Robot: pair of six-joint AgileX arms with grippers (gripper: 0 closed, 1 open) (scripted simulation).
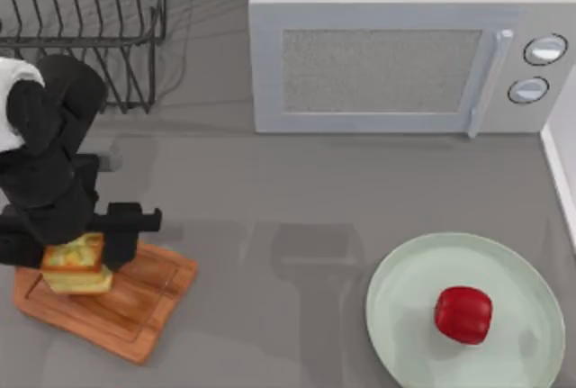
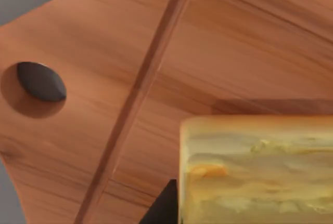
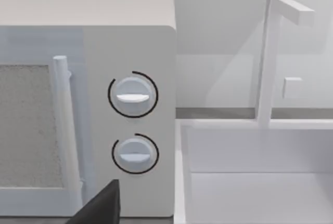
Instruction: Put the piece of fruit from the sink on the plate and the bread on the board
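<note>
My left gripper (image 1: pixel 79 266) clamps its fingers on the thick square golden-topped bread (image 1: pixel 77 263) over the rectangular reddish-brown wooden board (image 1: pixel 135 311) at the table's left, while farther right the small glossy red fruit (image 1: pixel 463 314) rests on the round pale mint-green plate (image 1: pixel 405 293).
</note>
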